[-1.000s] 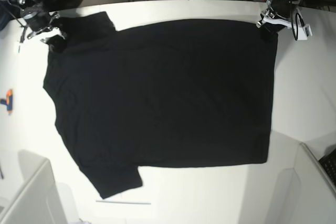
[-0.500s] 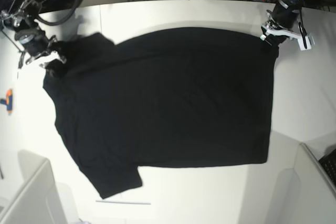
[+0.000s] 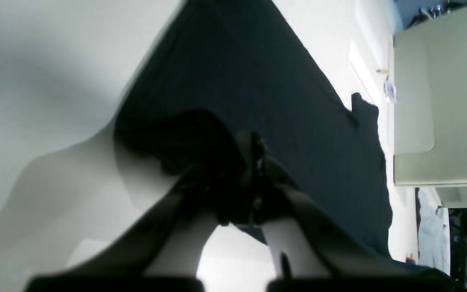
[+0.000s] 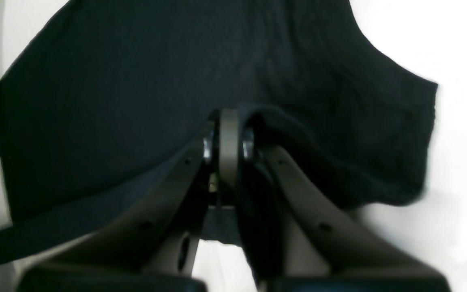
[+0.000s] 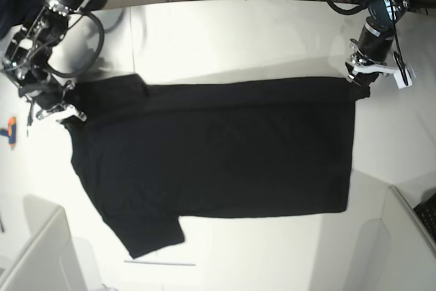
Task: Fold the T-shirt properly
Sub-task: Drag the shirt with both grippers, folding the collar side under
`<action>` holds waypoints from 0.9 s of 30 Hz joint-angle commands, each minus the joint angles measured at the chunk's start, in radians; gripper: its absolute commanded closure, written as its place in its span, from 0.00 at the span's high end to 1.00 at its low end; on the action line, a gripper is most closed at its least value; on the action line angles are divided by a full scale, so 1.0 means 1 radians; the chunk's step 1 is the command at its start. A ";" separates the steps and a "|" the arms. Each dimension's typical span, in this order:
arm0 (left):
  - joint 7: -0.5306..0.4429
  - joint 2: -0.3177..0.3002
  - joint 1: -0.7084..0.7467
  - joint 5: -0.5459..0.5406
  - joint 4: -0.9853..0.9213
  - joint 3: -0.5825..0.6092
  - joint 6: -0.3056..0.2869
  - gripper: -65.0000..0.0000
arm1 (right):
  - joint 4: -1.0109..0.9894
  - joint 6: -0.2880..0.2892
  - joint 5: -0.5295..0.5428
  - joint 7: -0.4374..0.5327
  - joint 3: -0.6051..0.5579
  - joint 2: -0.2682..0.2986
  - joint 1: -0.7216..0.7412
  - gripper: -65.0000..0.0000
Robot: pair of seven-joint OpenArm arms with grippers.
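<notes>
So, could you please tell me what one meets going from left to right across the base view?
Small orange object at the table's left edge → right gripper, shut on the shirt's shoulder corner → black T-shirt → left gripper, shut on the shirt's hem corner → bare white table.
</notes>
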 commanded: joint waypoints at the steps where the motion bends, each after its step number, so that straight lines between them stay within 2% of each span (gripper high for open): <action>1: -0.017 -0.007 -0.014 -0.017 0.009 -0.001 -0.003 0.00 | 0.001 0.003 0.016 0.019 0.003 0.016 0.030 0.00; 6: -0.018 -0.007 -0.057 -0.015 -0.042 -0.001 -0.001 0.00 | -0.083 0.003 0.014 0.019 0.001 0.018 0.096 0.00; 9: -0.018 -0.007 -0.078 -0.015 -0.062 -0.008 0.002 0.00 | -0.126 0.003 0.013 0.025 -0.010 0.038 0.126 0.00; 13: -0.018 -0.008 -0.106 -0.015 -0.075 -0.004 0.080 0.00 | -0.177 0.003 0.013 0.036 -0.074 0.070 0.158 0.00; 15: -0.018 -0.008 -0.121 -0.015 -0.079 -0.001 0.096 0.00 | -0.197 0.003 0.013 0.067 -0.089 0.070 0.167 0.00; 27: -0.017 -0.017 -0.201 -0.006 -0.191 -0.001 0.096 0.00 | -0.327 0.003 0.013 0.111 -0.091 0.072 0.236 0.00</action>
